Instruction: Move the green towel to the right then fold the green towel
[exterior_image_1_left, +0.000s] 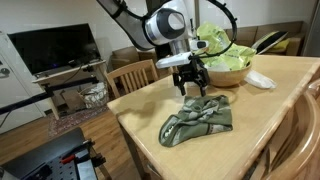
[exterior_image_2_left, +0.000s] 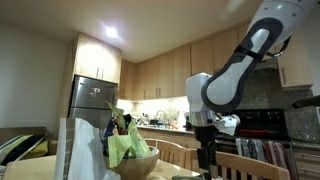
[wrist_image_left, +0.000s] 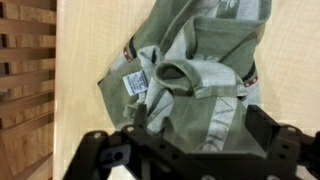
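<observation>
Bowl (exterior_image_1_left: 230, 76) holds a yellow-green plastic bag (exterior_image_1_left: 215, 45) behind crumpled towel (exterior_image_1_left: 198, 122).

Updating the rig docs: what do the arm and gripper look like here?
The arm has glossy white rounded shells with black joint bands. The wrist ends in a round silver-grey cap. The gripper is matt black with blocky linkage jaws. A dark cable loops beside the wrist. No markings readable.

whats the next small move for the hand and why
Probably lower the hand straight down and close on the green towel. It hangs open above the crumpled cloth, apparently not touching it, and the wrist view shows the towel directly beneath it on the table.
</observation>
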